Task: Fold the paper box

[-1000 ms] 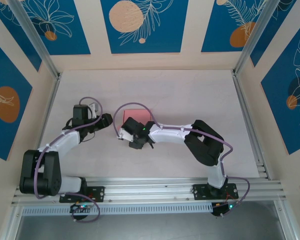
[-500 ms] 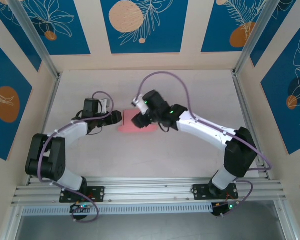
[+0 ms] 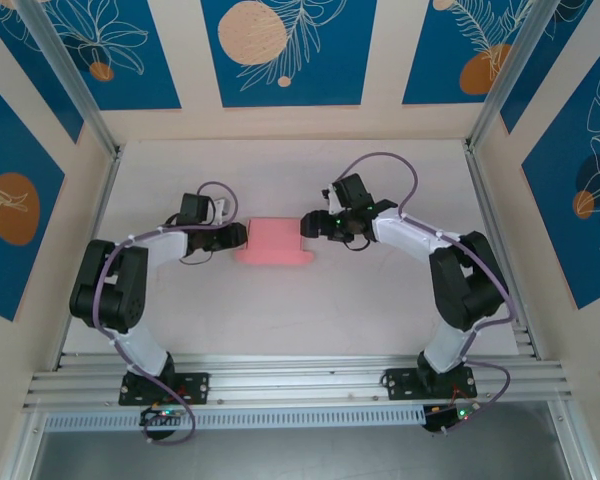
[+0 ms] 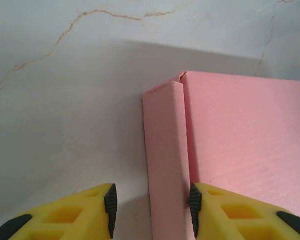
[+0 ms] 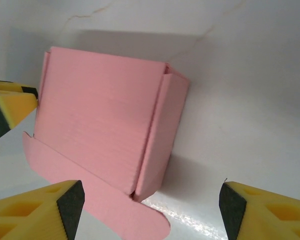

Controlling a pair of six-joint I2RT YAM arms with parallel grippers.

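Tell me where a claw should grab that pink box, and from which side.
Probably the upright end flap of the paper box, coming level from its left end: it stands on edge, thin enough to pinch. The long flap lies flat on the table, harder to get under.

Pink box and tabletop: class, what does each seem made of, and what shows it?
Pink box: probably thin card, matte; fine ribbed lines, crisp folded flaps. Tabletop: pale, brown-veined marble look, slight sheen; stone or printed laminate, unclear.
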